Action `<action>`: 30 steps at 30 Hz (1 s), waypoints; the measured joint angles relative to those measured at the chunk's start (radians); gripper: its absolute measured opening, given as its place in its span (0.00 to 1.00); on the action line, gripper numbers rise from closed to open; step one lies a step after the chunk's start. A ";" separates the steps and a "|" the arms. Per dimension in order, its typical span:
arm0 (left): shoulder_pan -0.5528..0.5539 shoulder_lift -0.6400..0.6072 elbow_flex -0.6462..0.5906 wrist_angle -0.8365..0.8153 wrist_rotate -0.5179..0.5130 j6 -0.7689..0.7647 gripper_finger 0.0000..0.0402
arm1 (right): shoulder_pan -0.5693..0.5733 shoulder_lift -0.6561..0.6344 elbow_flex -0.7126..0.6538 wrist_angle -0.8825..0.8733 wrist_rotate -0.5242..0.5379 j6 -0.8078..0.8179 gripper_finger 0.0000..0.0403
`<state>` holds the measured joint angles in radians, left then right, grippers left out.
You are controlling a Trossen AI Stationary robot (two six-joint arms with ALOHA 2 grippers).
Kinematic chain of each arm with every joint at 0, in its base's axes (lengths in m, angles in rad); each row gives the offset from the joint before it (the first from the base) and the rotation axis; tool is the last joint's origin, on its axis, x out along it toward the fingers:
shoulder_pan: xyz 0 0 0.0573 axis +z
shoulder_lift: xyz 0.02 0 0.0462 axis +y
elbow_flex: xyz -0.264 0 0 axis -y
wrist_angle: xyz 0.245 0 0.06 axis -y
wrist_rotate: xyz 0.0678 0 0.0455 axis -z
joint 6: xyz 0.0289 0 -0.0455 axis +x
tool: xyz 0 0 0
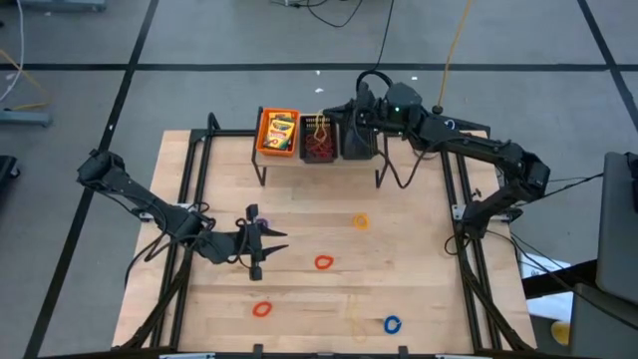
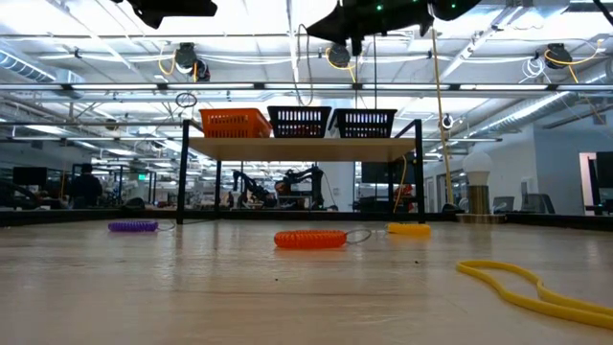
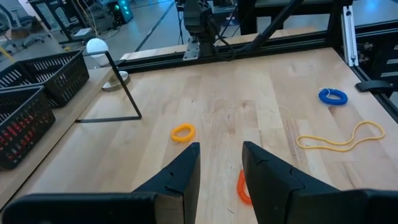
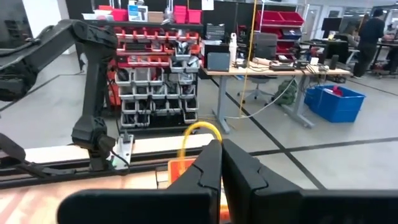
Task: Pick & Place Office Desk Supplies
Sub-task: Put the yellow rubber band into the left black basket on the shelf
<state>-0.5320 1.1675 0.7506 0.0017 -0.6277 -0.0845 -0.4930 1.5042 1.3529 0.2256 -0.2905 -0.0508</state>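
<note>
My right gripper [image 1: 337,115] is over the shelf bins at the far edge, shut on a thin yellow band [image 4: 199,132]. My left gripper [image 3: 221,163] is open and empty above the table's left middle [image 1: 269,241]. An orange-red ring [image 3: 242,186] lies flat on the wood just beyond its fingertips. Flat on the table are a purple ring [image 1: 251,211], an orange ring [image 1: 360,220], the orange-red ring [image 1: 323,262], a red ring [image 1: 261,309], a blue ring [image 1: 392,324] and a loopy yellow band [image 3: 339,138]. Yellow-and-green boxes [image 1: 278,130] sit in the orange bin. My right gripper pinches the yellow band between its two shut fingers. A loop of the band [image 4: 200,127] stands out past the fingertips. The band is lifted clear, above the bins. The part inside the fingers is hidden by them.
A black wire shelf [image 2: 302,147] at the far edge carries an orange bin [image 1: 278,148], a black mesh bin with reddish bands [image 1: 319,148] and another black bin [image 1: 357,142]. Black frame rails [image 1: 189,199] run along both table sides. Bare wood lies between the rings.
</note>
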 joint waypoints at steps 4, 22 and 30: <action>0.000 0.000 0.000 0.000 0.000 0.000 0.29 | 0.001 0.015 0.000 -0.002 -0.001 -0.011 0.00; 0.000 0.000 0.000 0.000 0.001 0.011 0.29 | -0.006 0.033 0.000 -0.032 0.090 -0.042 0.25; 0.000 0.000 0.000 0.000 0.001 0.010 0.29 | 0.030 0.016 0.000 -0.115 -0.049 0.020 0.46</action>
<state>-0.5320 1.1675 0.7506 0.0018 -0.6266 -0.0742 -0.4632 1.5203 1.3529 0.1106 -0.3399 -0.0305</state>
